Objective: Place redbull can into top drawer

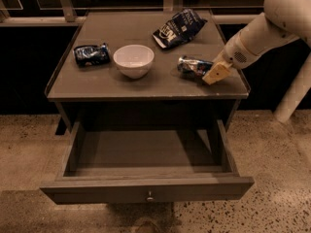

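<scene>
On the grey-brown wooden table (97,86), from the left: a flat dark-blue foil snack packet (91,55), a round white bowl (133,59), a blue-and-white chip bag (179,28) at the back. Right of the bowl the slim silver-and-blue metal redbull can (193,66) is held tilted just above the table near its right edge. The gripper (215,73) is right at its right end and has hold of it. It looks like the lifting step. Next comes a carry forward and down into the wide grey-brown wooden top drawer (146,195), which stands pulled out.
</scene>
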`<state>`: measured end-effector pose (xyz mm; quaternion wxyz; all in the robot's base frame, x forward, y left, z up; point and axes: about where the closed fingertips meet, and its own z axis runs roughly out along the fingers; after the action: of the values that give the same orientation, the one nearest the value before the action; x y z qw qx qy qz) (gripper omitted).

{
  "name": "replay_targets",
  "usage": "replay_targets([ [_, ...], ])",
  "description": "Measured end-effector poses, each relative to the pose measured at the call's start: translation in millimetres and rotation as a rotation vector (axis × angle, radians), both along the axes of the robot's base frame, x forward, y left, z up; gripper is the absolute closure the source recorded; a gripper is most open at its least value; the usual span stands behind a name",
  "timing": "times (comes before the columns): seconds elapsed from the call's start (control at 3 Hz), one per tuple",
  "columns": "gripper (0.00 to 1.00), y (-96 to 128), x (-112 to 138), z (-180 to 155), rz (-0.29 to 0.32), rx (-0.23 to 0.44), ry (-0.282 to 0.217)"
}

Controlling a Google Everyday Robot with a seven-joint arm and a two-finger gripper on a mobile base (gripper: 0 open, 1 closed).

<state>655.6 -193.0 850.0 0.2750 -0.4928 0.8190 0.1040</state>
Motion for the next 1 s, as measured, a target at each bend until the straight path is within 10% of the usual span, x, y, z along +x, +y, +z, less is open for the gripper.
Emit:
replay_targets([
  [0.33, 1.00, -5, -43, 19, 0.071, -0.005, 0.004],
  [1.0, 1.00, -42, -128, 4, 0.131, 0.195, 0.134],
])
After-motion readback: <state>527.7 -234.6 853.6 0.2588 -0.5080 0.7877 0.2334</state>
